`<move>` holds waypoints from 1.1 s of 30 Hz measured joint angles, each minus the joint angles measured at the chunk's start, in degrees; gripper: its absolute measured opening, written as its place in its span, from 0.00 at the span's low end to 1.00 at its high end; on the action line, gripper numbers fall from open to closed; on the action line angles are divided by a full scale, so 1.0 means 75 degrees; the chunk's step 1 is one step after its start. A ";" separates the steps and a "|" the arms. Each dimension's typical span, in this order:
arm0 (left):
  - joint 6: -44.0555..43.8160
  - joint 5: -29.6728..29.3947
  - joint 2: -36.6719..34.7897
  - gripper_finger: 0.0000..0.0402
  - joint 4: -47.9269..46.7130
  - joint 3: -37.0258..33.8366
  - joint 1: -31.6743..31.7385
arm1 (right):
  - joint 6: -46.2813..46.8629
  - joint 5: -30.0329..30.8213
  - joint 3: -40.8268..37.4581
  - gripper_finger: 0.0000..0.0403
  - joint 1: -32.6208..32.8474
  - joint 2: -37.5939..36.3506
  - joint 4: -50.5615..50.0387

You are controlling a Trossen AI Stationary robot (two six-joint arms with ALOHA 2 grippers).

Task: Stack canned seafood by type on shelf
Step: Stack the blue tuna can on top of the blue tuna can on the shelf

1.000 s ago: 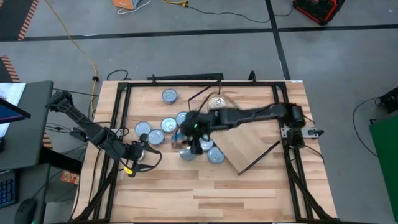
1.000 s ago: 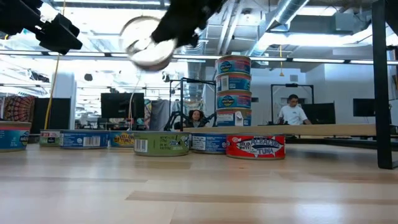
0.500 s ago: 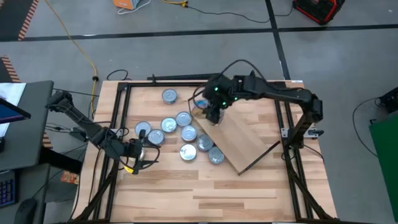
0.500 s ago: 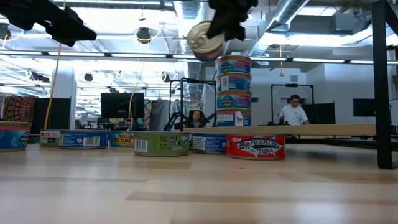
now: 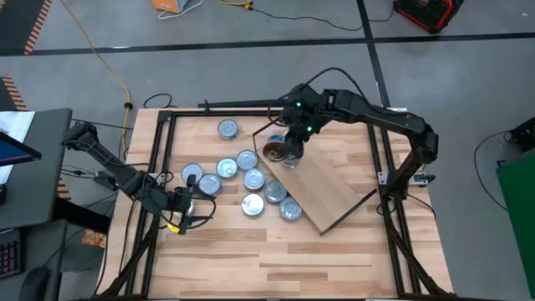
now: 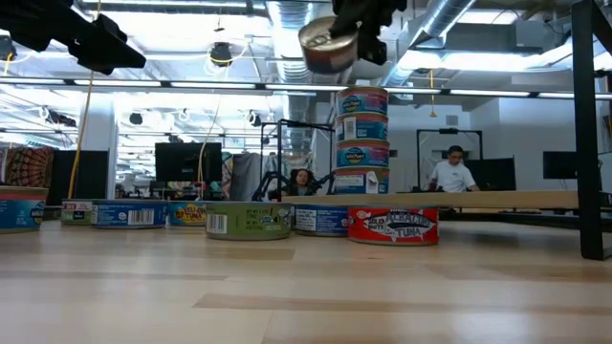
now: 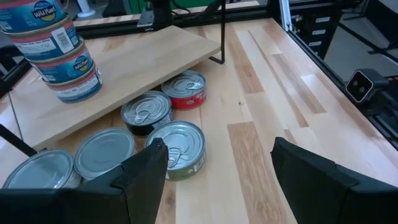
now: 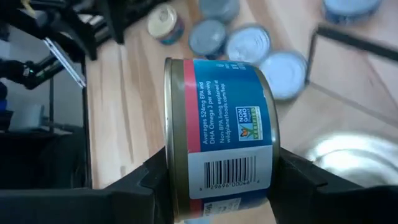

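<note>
My right gripper (image 5: 288,152) is shut on a blue-labelled tin (image 8: 224,124) with a red band. It holds the tin in the air over the far left corner of the shelf (image 5: 326,188), just above a stack of several blue-labelled tins (image 6: 360,139) standing on that corner. Several loose tins (image 5: 251,180) lie lid up on the table left of the shelf. My left gripper (image 5: 189,203) hangs open with nothing in it by the table's left edge, near the loose tins (image 7: 177,146). My right gripper pinches the tin between its two fingers across the tin's height, one finger (image 8: 155,180) at the lid rim (image 8: 169,155) and the other at the base. It comes slanting down from the far right. The tin (image 6: 330,46) is tipped over, clear of the stack.
The dark frame rails (image 5: 159,167) run along the table's edges. A red-labelled tin (image 6: 392,226) and a green-labelled one (image 6: 247,222) lie among the loose tins. The near half of the tabletop (image 5: 276,259) is bare wood. People sit in the room behind.
My right gripper has carried the tin up from above the loose tins toward the table's far edge and the shelf's far left corner, rolling its wrist on the way. The tin now hangs just over the stack.
</note>
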 joint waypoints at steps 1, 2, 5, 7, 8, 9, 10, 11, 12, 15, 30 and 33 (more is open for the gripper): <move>-0.0002 0.0002 0.0000 0.69 -0.0004 0.0000 0.0000 | 0.0000 -0.0006 -0.0003 0.53 -0.0084 -0.0016 -0.0166; -0.0006 0.0015 0.0000 0.69 -0.0006 0.0000 0.0000 | 0.0000 0.0002 -0.0003 0.53 -0.0177 -0.0036 -0.0302; -0.0070 0.0058 0.0000 0.69 -0.0012 0.0000 0.0000 | 0.0043 -0.0013 -0.0003 0.54 -0.0499 -0.0084 -0.0556; -0.0089 0.0058 0.0000 0.69 -0.0025 0.0000 0.0000 | 0.0058 -0.0341 -0.0003 0.54 -0.0710 -0.0084 -0.0573; -0.0092 0.0058 0.0000 0.69 -0.0038 0.0000 0.0000 | 0.0055 -0.0574 -0.0003 0.54 -0.0803 -0.0081 -0.0549; -0.0095 0.0058 0.0000 0.69 -0.0050 0.0000 0.0000 | 0.0058 -0.0784 -0.0003 0.54 -0.0903 -0.0081 -0.0547; -0.0109 0.0058 0.0000 0.69 -0.0055 0.0000 0.0000 | 0.0060 -0.0963 -0.0003 0.53 -0.1006 -0.0084 -0.0575; -0.0124 0.0058 0.0000 0.69 -0.0066 0.0000 0.0000 | 0.0075 -0.1135 -0.0001 0.53 -0.1111 -0.0084 -0.0627; -0.0124 0.0058 0.0000 0.69 -0.0085 0.0000 0.0000 | 0.0113 -0.1289 -0.0003 0.53 -0.1228 -0.0084 -0.0704; -0.0070 0.0057 0.0000 0.69 -0.0102 0.0000 0.0000 | 0.0171 -0.1580 -0.0003 0.54 -0.1530 -0.0062 -0.1070; 0.0830 0.0504 -0.0003 0.69 -0.0003 0.0000 0.0003 | 0.0163 -0.1930 -0.0272 0.55 -0.1806 0.0015 -0.1444; 0.1035 0.0503 -0.0006 0.69 0.0071 0.0000 0.0003 | 0.0172 -0.1949 -0.0294 0.55 -0.1610 0.0094 -0.1397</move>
